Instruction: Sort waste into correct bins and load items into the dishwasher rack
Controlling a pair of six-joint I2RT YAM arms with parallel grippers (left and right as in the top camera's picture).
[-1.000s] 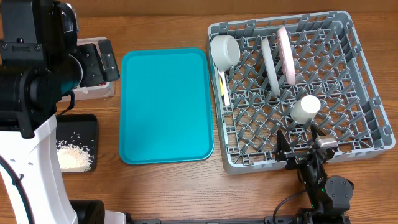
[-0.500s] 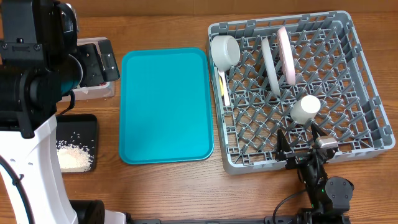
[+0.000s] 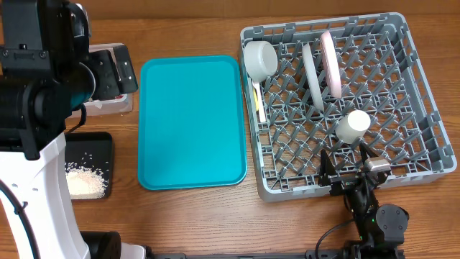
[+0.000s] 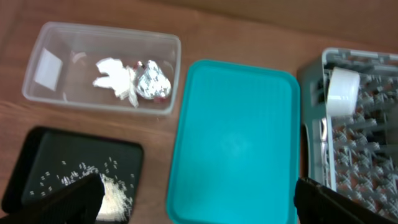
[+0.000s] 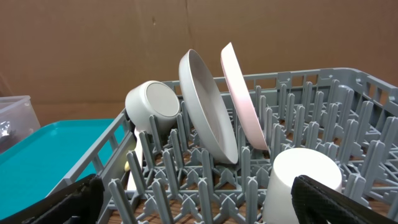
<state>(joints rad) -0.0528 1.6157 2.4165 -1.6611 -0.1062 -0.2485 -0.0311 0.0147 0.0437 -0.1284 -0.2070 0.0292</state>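
Grey lattice plastic forms the dishwasher rack, which stands on the right side of the wooden desk. Inside it a pale grey-green plate and a pinkish-white plate stand on edge side by side between the pegs. A pale grey bowl lies tipped in the far left corner, with a yellow spoon and a white fork just below it, and a small white cup sits nearer the front. Beside the rack lies a teal tray. Further left, a clear tub holds a crumpled napkin and a foil wrapper. In front of it, a black tray holds rice. The right tool hangs at the rack's front edge, spread wide and empty. The left tool hovers high over the trays, likewise wide apart and holding nothing.
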